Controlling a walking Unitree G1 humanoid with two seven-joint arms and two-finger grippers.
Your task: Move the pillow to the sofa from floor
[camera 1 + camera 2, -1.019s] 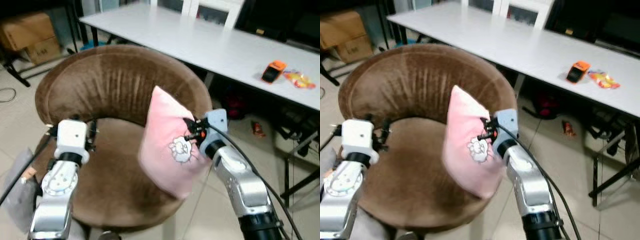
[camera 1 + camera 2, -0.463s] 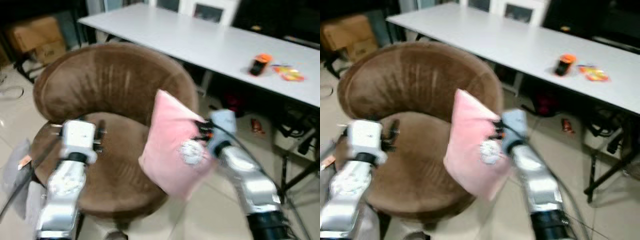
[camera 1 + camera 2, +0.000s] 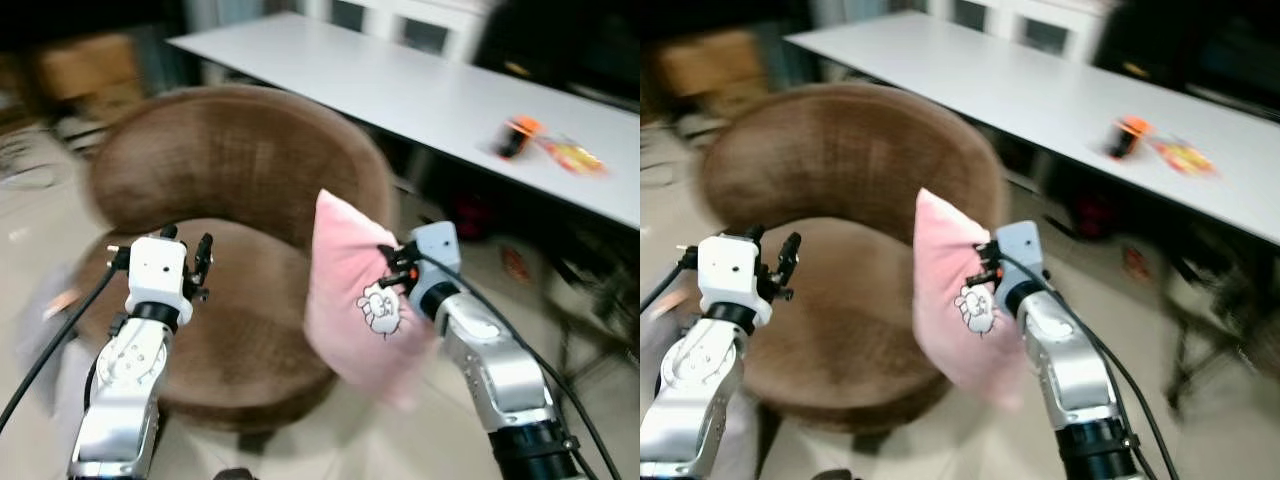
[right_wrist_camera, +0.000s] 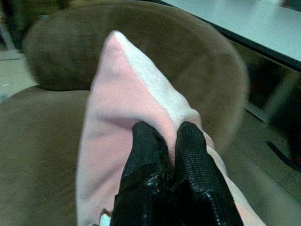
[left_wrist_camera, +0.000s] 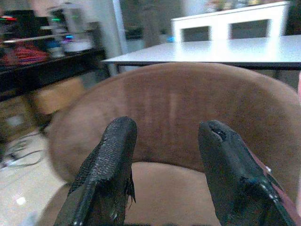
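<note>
Right hand (image 3: pixel 388 268) pinches pillow (image 3: pixel 355 300) edge, hanging at sofa (image 3: pixel 240 190) right rim. Left hand (image 5: pixel 167 155) open, idle. Carry inward over seat before release.

The room is bright, but the head pictures are blurry. The white bench (image 3: pixel 480 95) shines; far corners are dark.

Soft pink cloth pillow (image 3: pixel 355 300); matt brown velvety sofa (image 3: pixel 240 170).
</note>
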